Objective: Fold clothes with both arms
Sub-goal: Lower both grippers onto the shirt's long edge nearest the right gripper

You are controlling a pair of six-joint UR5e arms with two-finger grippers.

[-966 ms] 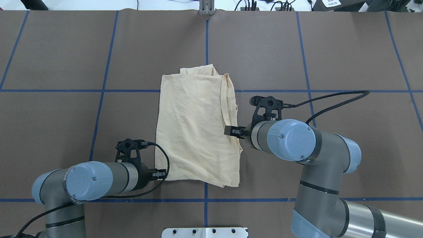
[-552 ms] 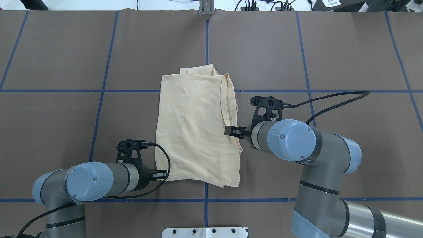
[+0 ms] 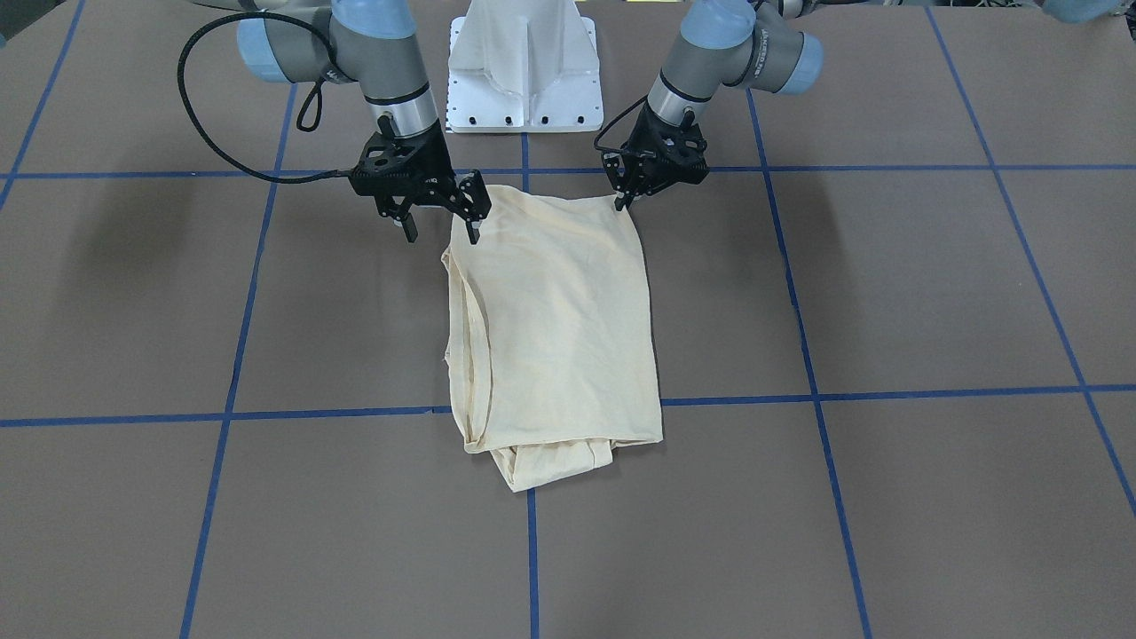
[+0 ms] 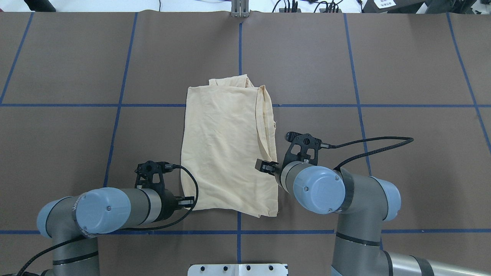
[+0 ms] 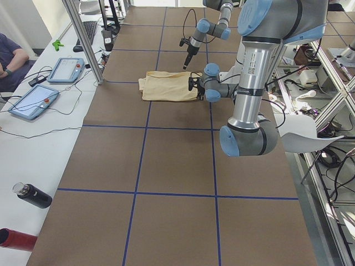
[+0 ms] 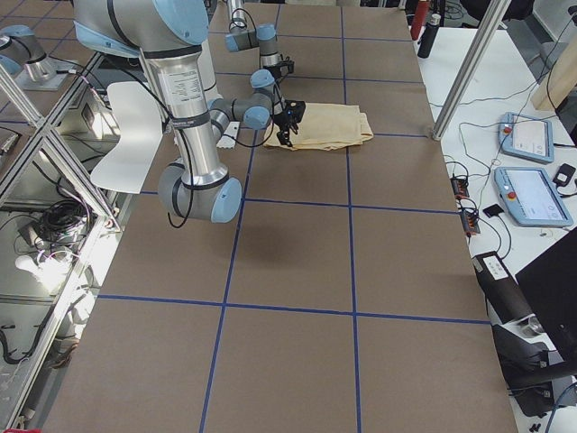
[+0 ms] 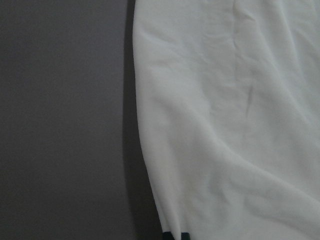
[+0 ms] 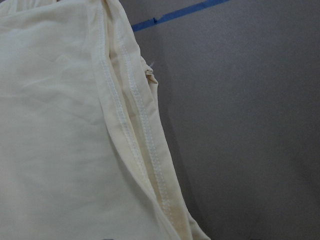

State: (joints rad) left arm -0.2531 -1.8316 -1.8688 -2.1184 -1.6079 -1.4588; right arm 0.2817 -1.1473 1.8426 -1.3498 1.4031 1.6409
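The cream-yellow shirt [image 4: 228,153] lies folded into a tall rectangle at the table's middle, print hidden; it also shows in the front view [image 3: 555,319]. My left gripper [image 4: 187,201] is low at the shirt's near-left corner, and in the front view [image 3: 619,201] its fingers are together on that corner. The left wrist view shows the shirt's edge [image 7: 145,150] with two dark tips at the bottom. My right gripper [image 4: 264,165] is open over the shirt's right edge; in the front view [image 3: 441,226] one finger is over the cloth and one is over the table. The right wrist view shows the hemmed edge [image 8: 140,145].
The brown table cover [image 4: 383,69] carries blue tape grid lines. The white pedestal base [image 3: 525,71] stands at the robot's side. A sleeve end [image 3: 550,463] sticks out at the shirt's far edge. Operators' tablets [image 5: 39,100] lie beyond the table's far side.
My right arm has drawn back toward the robot along the shirt's right edge, its gripper still open. The left arm and the shirt have stayed put.
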